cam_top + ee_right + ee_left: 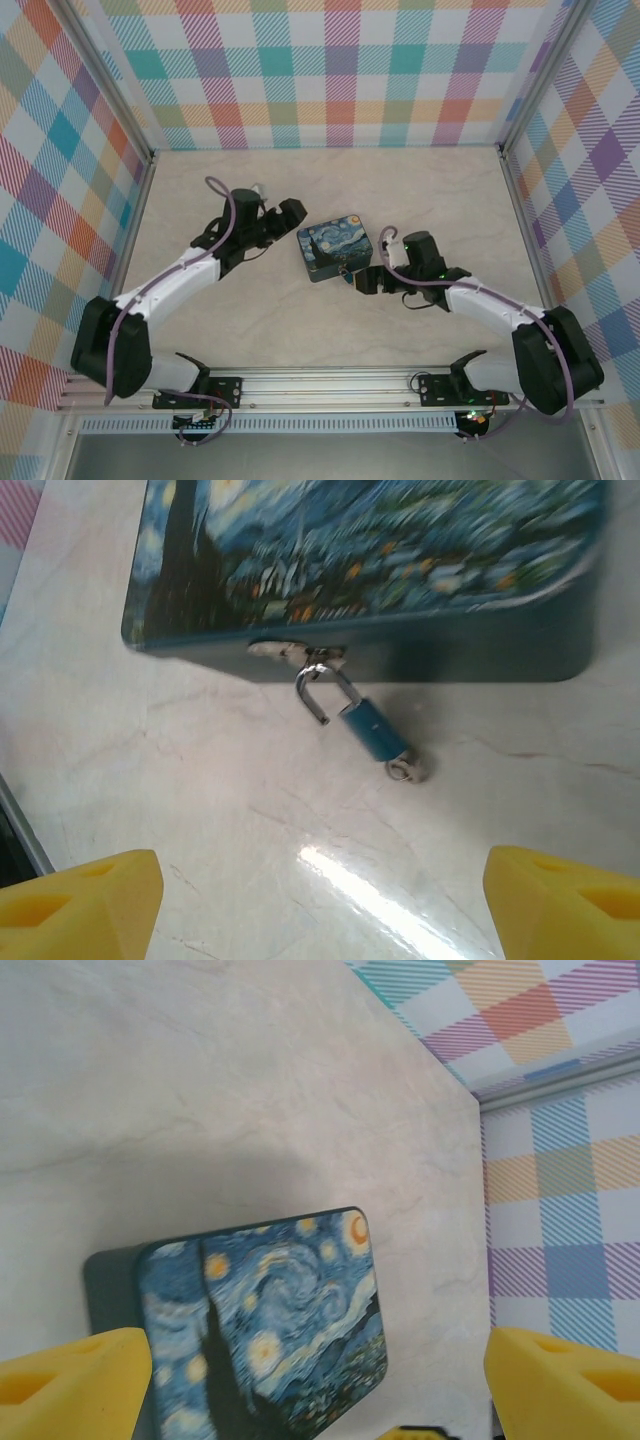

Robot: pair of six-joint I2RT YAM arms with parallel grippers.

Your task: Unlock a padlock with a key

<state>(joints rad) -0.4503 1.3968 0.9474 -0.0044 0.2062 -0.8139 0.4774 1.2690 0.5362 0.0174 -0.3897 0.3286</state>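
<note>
Currently my left gripper (320, 1385) and right gripper (320, 900) gape empty; small blue silver-shackled padlock (375, 730) hooks onto rectangular starry-painted tin's (400, 560) near side.

One tin (335, 245), one padlock (375, 730), two pincers (296, 212) (359, 283).

Starry-night tin (336, 245) on marbled table (420, 200) — plaid walls (330, 70).

Bright even light, glare streak on the table (352, 882), tin (400, 540) lid blurred, padlock (373, 730) sharp, soft shadows.
</note>
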